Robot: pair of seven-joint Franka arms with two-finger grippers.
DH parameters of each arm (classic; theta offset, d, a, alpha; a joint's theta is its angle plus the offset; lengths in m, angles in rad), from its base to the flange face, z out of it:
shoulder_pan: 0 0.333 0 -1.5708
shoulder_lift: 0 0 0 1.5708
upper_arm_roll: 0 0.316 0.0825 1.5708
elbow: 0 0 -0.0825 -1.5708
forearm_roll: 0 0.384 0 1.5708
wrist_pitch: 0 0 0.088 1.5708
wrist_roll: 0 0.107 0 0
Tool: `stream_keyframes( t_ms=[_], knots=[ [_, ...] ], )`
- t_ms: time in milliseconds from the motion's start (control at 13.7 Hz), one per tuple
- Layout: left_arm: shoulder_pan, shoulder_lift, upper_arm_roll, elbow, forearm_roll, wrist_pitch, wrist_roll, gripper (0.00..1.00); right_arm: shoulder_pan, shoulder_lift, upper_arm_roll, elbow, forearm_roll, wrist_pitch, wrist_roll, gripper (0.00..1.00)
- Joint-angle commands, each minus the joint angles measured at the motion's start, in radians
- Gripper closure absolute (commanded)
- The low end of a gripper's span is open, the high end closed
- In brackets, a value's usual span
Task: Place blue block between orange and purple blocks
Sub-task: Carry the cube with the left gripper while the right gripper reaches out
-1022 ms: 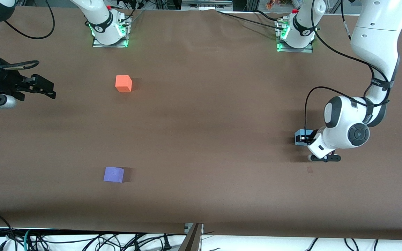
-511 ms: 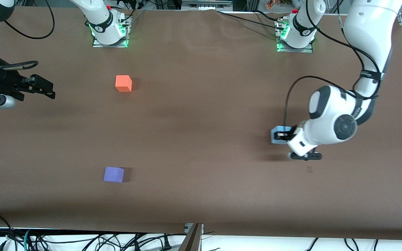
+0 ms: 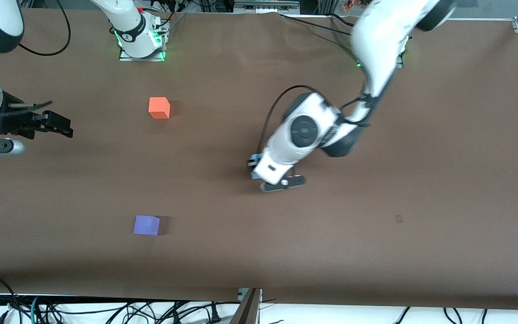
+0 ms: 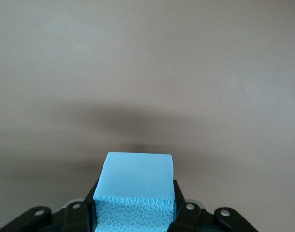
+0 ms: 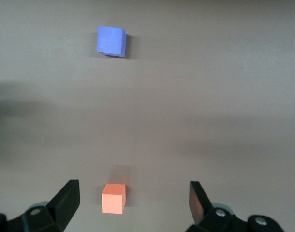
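Note:
The blue block (image 3: 254, 159) is gripped in my left gripper (image 3: 255, 164), which is shut on it and holds it low over the middle of the table. In the left wrist view the blue block (image 4: 135, 186) sits between the fingers of the left gripper (image 4: 135, 205). The orange block (image 3: 159, 108) lies on the table toward the right arm's end. The purple block (image 3: 146, 225) lies nearer the front camera than the orange one. My right gripper (image 3: 63, 126) is open and empty at the right arm's end of the table. The right wrist view shows the right gripper (image 5: 132, 195), the orange block (image 5: 113, 198) and the purple block (image 5: 110, 40).
The brown table (image 3: 376, 252) carries a small dark mark (image 3: 399, 218) toward the left arm's end. The right arm's base (image 3: 141, 40) stands at the table's edge with cables around it. More cables hang below the table's front edge (image 3: 106, 310).
My left arm has swept from the left arm's end of the table to its middle, carrying the blue block. The right gripper has barely shifted. The orange and purple blocks have not moved.

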Motion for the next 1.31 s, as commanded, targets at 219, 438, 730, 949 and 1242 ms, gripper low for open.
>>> stream_keyframes(
  t_ms=[219,438,730,949,1242],
  knots=[
    [-0.163,0.177,0.140,0.128,-0.014,0.103,-0.106,1.00,-0.011,0.051,0.004,-0.002,0.002,0.008,0.009,0.00],
    [-0.165,0.169,0.147,0.121,0.001,0.098,-0.092,0.00,0.001,0.083,0.010,0.000,0.019,0.014,0.013,0.00],
    [-0.128,0.110,0.144,0.134,-0.006,-0.046,-0.091,0.00,0.060,0.129,0.014,0.000,0.045,0.083,0.093,0.00],
    [-0.030,0.007,0.131,0.133,-0.011,-0.210,-0.068,0.00,0.146,0.171,0.014,0.003,0.061,0.126,0.122,0.00],
    [0.169,-0.139,0.130,0.124,-0.080,-0.403,-0.016,0.00,0.223,0.231,0.014,0.003,0.068,0.230,0.125,0.00]
  ],
)
